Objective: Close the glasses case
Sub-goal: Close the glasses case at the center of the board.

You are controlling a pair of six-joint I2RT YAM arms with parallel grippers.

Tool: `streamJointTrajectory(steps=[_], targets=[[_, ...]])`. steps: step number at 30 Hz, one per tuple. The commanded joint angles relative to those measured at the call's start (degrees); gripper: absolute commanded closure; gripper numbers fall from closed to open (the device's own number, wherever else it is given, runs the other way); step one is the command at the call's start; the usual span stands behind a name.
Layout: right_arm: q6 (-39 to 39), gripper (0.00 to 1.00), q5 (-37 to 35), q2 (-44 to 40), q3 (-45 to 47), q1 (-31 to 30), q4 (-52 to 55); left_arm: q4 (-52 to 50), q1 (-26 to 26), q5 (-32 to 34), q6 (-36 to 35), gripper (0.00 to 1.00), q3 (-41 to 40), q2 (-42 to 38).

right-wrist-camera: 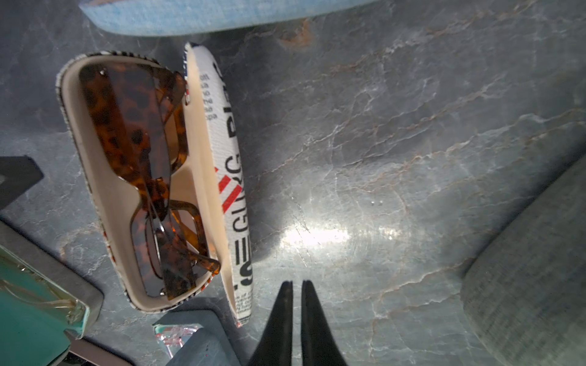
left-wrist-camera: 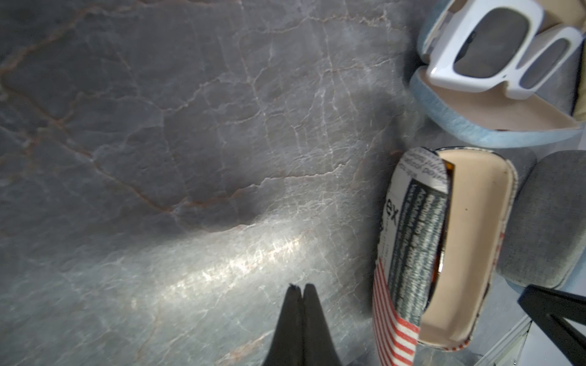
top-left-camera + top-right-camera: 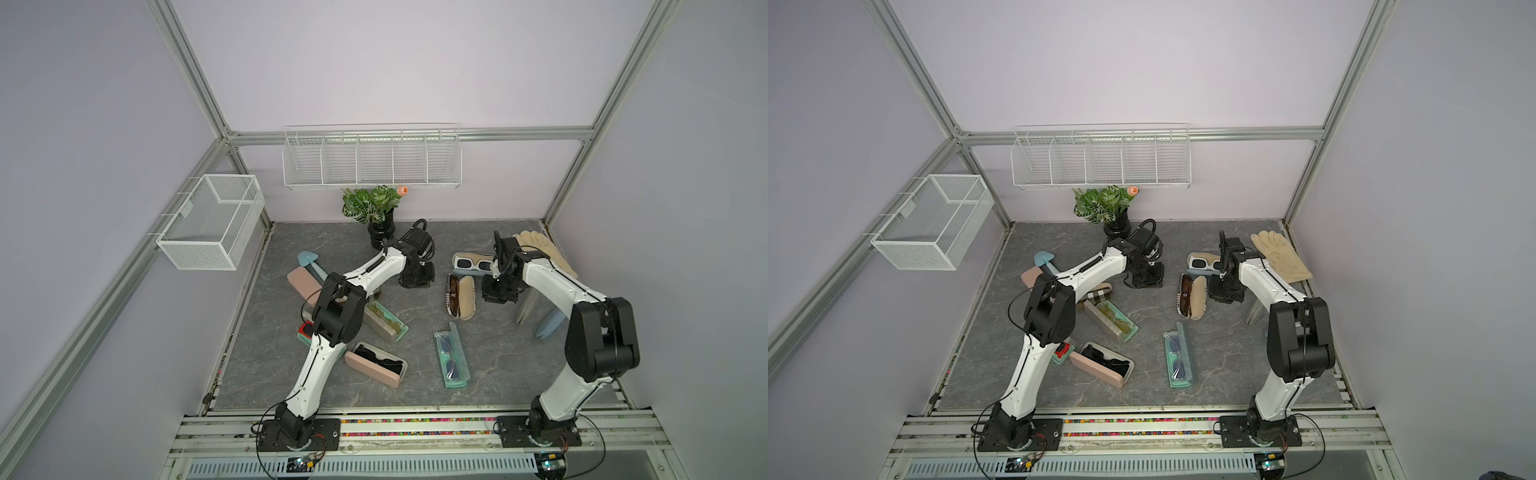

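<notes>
Black fingertips of the right gripper fill the foreground of the right wrist view, drawn almost together with only a slit between them and nothing held. They hover over bare table just beside the outer face of the newsprint-patterned glasses case. This case lies mid-table between the two arms in both top views. The left gripper is pressed fully together, also empty, and sits on the case's other side, a little apart from it.

The step in hand looks like the approach, since the lid is not yet touched. It stands roughly on edge along the hinge, with the tray lying open. The next move probably calls for the closed right fingertips to meet the lid's printed outer face and push it over onto the tray (the left could brace the far side).

Tortoiseshell sunglasses lie folded in the tray. One temple tip rises near the rim and might catch the lid. A blue case close by holds white sunglasses and is also open. A teal case holds blue-tinted glasses, and a pink case holds a dark pair.
</notes>
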State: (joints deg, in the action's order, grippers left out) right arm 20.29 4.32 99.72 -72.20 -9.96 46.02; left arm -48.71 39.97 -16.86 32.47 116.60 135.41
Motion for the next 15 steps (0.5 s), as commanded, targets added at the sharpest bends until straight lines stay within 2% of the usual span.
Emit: streamJointTrajectory(steps=[1, 15], targets=[[-0.57, 0.89, 1.73, 3.26, 0.74, 0.02, -1.96, -1.23, 0.55, 0.41, 0.05, 1.0, 2.25, 2.21], [0.69, 0.87, 2.54, 9.38, -2.77, -1.3, -2.6, -2.17, 1.96, -2.38, 0.51, 1.0, 8.6, 6.97]])
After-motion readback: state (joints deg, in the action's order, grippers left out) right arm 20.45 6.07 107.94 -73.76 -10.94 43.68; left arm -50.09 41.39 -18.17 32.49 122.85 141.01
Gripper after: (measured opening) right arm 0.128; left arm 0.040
